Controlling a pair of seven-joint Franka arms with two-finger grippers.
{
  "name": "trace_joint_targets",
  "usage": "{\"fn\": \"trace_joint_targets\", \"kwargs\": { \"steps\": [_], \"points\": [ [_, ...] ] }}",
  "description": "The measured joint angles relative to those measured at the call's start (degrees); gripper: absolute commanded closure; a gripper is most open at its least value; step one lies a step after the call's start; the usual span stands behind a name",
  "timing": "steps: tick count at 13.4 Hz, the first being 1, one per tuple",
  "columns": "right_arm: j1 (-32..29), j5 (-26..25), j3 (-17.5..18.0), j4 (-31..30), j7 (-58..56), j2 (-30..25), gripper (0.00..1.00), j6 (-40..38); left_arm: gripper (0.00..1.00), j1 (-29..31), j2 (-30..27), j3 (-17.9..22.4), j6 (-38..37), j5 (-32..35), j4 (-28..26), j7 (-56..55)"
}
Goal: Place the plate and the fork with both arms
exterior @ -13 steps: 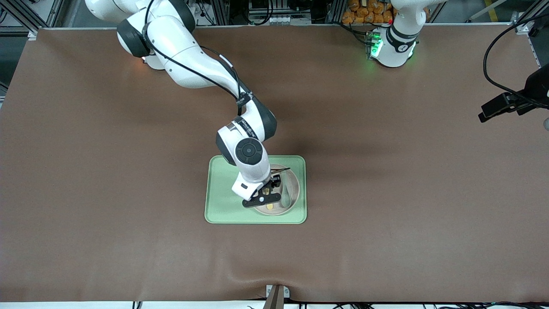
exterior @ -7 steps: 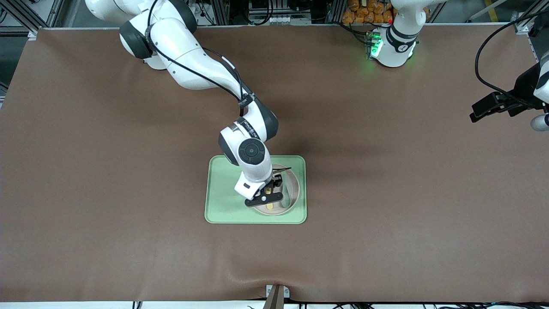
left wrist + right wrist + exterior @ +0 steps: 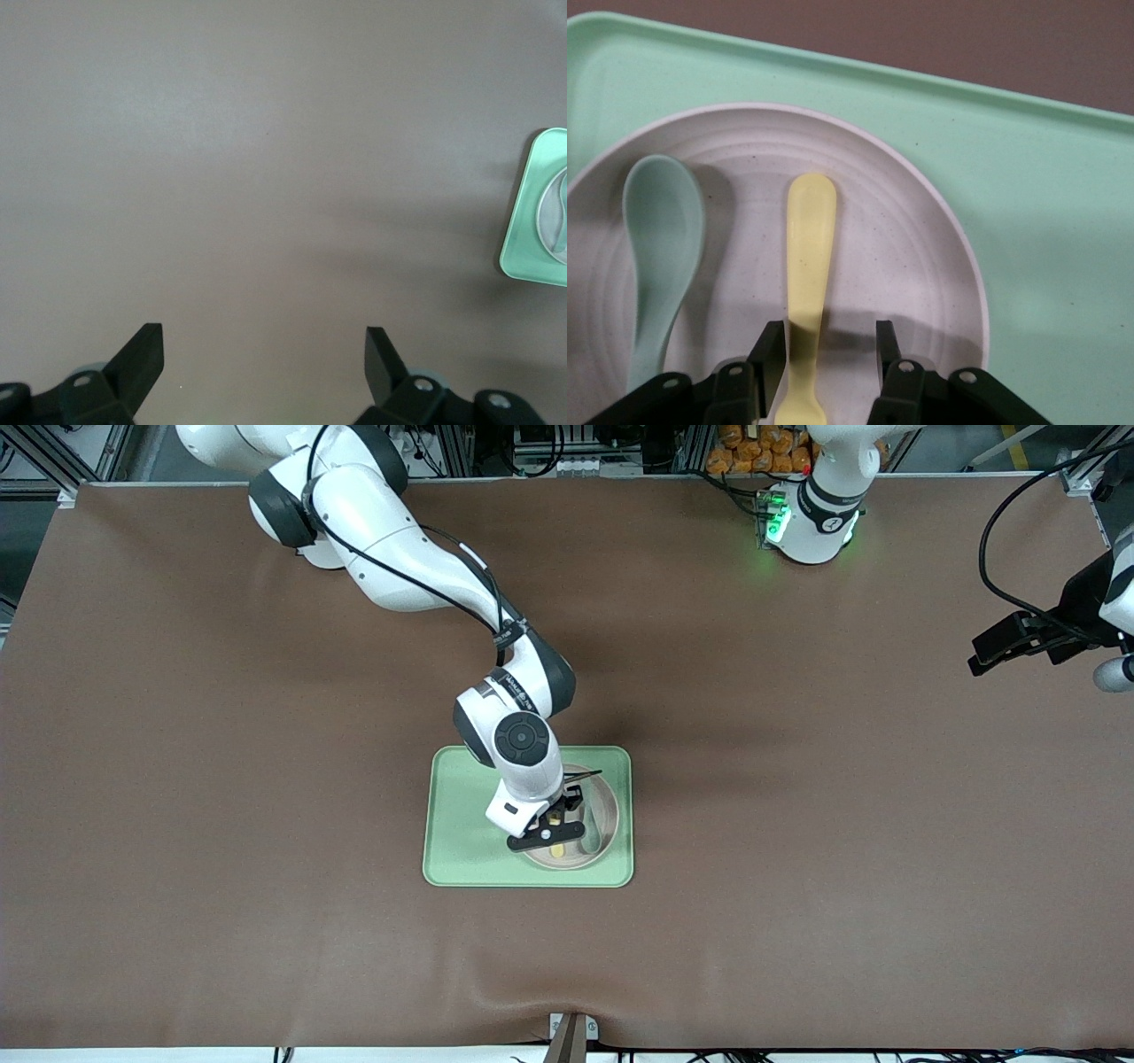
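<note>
The pale plate (image 3: 606, 808) lies on the light green tray (image 3: 461, 841), at the tray's end toward the left arm. The yellow fork (image 3: 557, 851) lies flat in the plate beside a green spoon (image 3: 588, 834). My right gripper (image 3: 551, 833) hangs low over the plate. In the right wrist view its open fingers (image 3: 830, 350) straddle the fork (image 3: 811, 257), one finger against the handle, the other apart from it. The plate (image 3: 908, 266) and spoon (image 3: 660, 239) show there too. My left gripper (image 3: 264, 354) is open and empty over bare table at the left arm's end (image 3: 1005, 646).
The brown table mat (image 3: 797, 824) surrounds the tray. The left wrist view shows the tray's edge (image 3: 528, 212) far off. A small metal bracket (image 3: 571, 1032) sits at the table edge nearest the front camera.
My right gripper has shifted slightly over the plate toward the left arm's end. The left arm's hand has edged a little inward over the table. Fork and spoon have not moved.
</note>
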Motion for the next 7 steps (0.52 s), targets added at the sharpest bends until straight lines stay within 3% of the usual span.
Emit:
{"fn": "trace_joint_targets", "kwargs": {
  "steps": [4,7],
  "points": [
    [0.22,0.00,0.01,0.00,0.00,0.07,0.55,0.00,0.00,-2.82,-0.03,2.45,0.47,-0.02,0.05,0.00],
    [0.28,0.00,0.01,0.00,0.00,0.07,0.57,0.00,0.00,-12.24,-0.11,11.70,-0.87,-0.03,0.04,-0.01]
  ]
}}
